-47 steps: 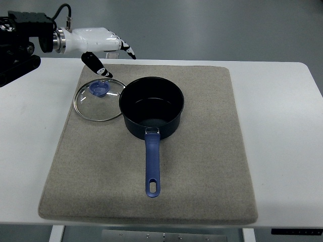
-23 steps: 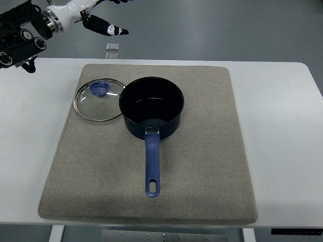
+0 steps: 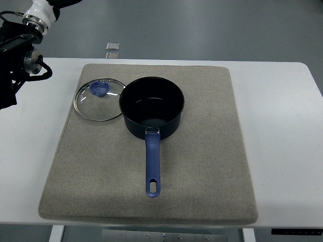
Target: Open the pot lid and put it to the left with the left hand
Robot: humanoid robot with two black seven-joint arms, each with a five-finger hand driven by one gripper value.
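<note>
Top view, as you see it from the robot's side:

Left arm: you have only the wrist and forearm (image 3: 22,35) in frame, at the upper left corner, above the bench's left end.
Left hand: cut off by the top edge; you cannot tell how far its fingers are spread or whether they hold anything. Nothing on the bench is touched by it.
Right arm: not visible to you.
Lid (image 3: 99,99): glass with a metal rim and a blue knob, lying flat on the mat, knob up, just left of the pot, its right edge at or slightly under the pot's wall. It is well apart from the arm.
Pot (image 3: 151,107): dark blue, uncovered, upright on the mat's upper middle; its interior looks bare.
Pot handle (image 3: 152,166): blue, pointing toward you, with a hanging hole at its end.
Mat (image 3: 212,151): grey-beige felt, covering most of the bench.
Bench (image 3: 287,126): white, bare either side of the mat.
</note>
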